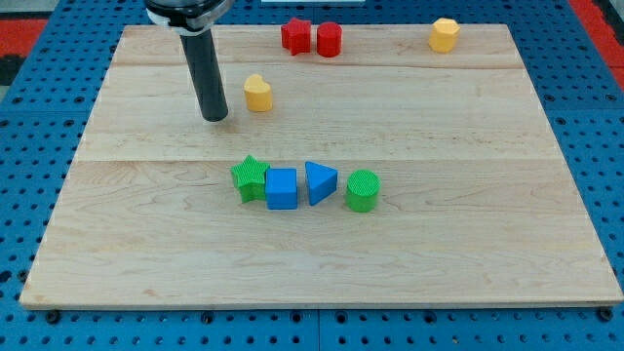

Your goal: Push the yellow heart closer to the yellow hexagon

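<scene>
Barely started: my tip [214, 117] sits bare just left of the yellow heart [257, 94] (not touching), yellow hexagon [444, 34] well apart.

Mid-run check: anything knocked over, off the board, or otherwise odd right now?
Nothing stands out. All blocks sit flat on the board. My tip is just left of the yellow heart, apart from it; the yellow hexagon is at the view's top right.
</scene>
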